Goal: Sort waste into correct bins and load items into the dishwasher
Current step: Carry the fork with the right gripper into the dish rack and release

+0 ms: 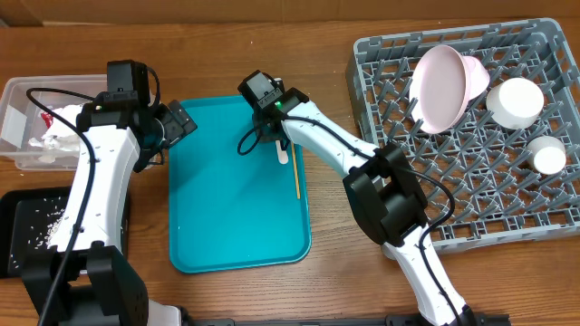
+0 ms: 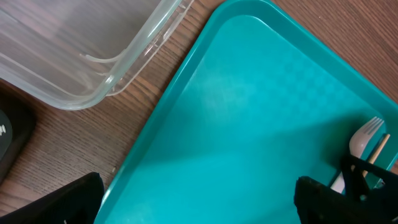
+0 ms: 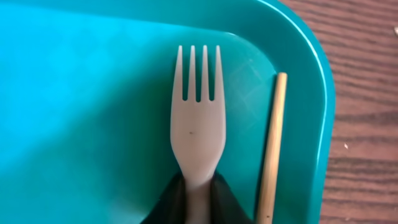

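My right end effector is clamped on the white plastic fork, both fingers pinching the neck of the handle just below the head. The fork lies flat on the teal tray, tines pointing away from me, near the tray's right rim. I judge it light, thin, a little springy and slick. A hold this close to the head should keep it from swinging, though it could twist between the pads if I tilt it fast.

Just beside it on the right, parallel and apart from it, lies a thin tan stick, not in my grip. I would lift straight up so as not to drag it. Past the rim is bare wooden desk.

Across the tray my left end effector hangs with its fingers wide apart, holding nothing, by the tray's left edge and near the clear tub.

Farthest off, on the right, stands the grey dish rack, with the pink plate, a white bowl and a small cup among its pegs. The fork belongs there, I reckon, laid where the lattice won't let it slip through.
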